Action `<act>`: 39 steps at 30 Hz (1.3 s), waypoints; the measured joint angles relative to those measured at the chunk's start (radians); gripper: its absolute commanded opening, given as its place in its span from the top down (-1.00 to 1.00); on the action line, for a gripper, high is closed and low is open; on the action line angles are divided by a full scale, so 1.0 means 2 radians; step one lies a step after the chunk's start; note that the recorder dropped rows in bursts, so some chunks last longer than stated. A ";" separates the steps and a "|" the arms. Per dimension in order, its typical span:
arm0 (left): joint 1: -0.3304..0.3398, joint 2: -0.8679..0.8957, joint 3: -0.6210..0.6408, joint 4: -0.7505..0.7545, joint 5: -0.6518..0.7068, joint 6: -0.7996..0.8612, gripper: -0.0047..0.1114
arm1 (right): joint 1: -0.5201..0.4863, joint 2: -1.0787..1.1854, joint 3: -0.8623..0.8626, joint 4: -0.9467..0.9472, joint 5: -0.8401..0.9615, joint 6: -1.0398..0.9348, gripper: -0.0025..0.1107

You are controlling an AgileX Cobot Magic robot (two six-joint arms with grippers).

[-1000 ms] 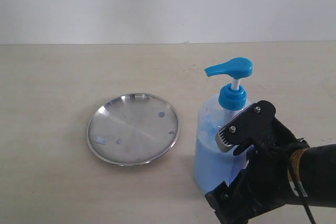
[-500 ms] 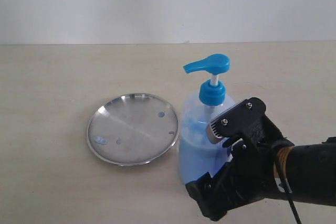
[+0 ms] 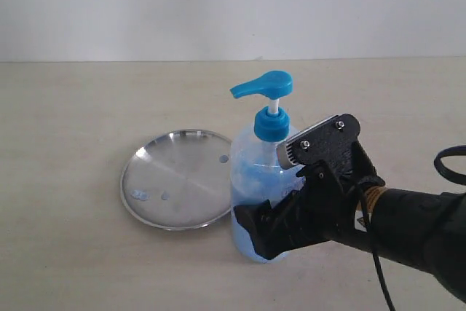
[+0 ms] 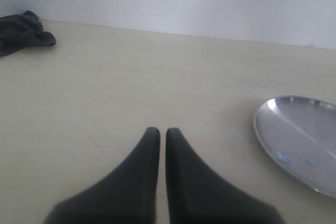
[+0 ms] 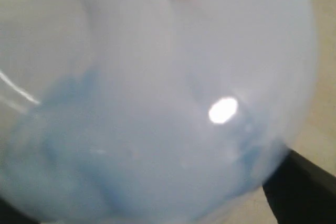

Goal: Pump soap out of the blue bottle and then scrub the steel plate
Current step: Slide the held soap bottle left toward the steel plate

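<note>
The blue bottle [image 3: 255,172] stands upright beside the steel plate [image 3: 175,180], its blue pump head [image 3: 263,85] pointing left over the plate's right rim. Light blue soap [image 3: 251,205] fills its lower half. My right gripper [image 3: 280,202] is shut on the bottle's body, one finger in front and one behind. In the right wrist view the bottle [image 5: 157,108] fills nearly the whole picture. The plate carries a few small blue drops [image 3: 140,195]. My left gripper [image 4: 159,130] is shut and empty above bare table, with the plate [image 4: 302,140] off to one side.
A dark grey cloth [image 4: 23,31] lies bunched on the table near the wall in the left wrist view. The beige table [image 3: 65,121] runs back to a white wall.
My right gripper has carried the bottle leftward, from well clear of the plate to right against its right rim. The plate has stayed where it was.
</note>
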State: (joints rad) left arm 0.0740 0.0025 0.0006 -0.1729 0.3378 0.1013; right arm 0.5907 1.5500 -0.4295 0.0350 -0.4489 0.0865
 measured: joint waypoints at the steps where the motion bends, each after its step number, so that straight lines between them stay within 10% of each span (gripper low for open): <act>1: 0.000 0.000 0.000 0.000 0.000 0.000 0.85 | 0.000 0.006 0.000 0.014 -0.016 -0.017 -0.64; 10: 0.000 0.000 0.000 0.000 0.000 0.000 0.85 | -0.001 0.061 0.000 0.084 -0.108 -0.081 -0.62; 21: 0.000 0.000 0.000 0.000 0.000 0.000 0.85 | -0.001 0.081 0.000 0.149 -0.153 -0.105 0.95; 39: 0.000 0.000 0.000 0.000 0.000 0.000 0.85 | -0.001 0.090 -0.002 0.185 -0.186 -0.193 0.96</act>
State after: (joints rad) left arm 0.0740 0.0025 0.0006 -0.1729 0.3378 0.1013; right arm 0.5892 1.7310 -0.4342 0.4040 -0.8217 -0.3001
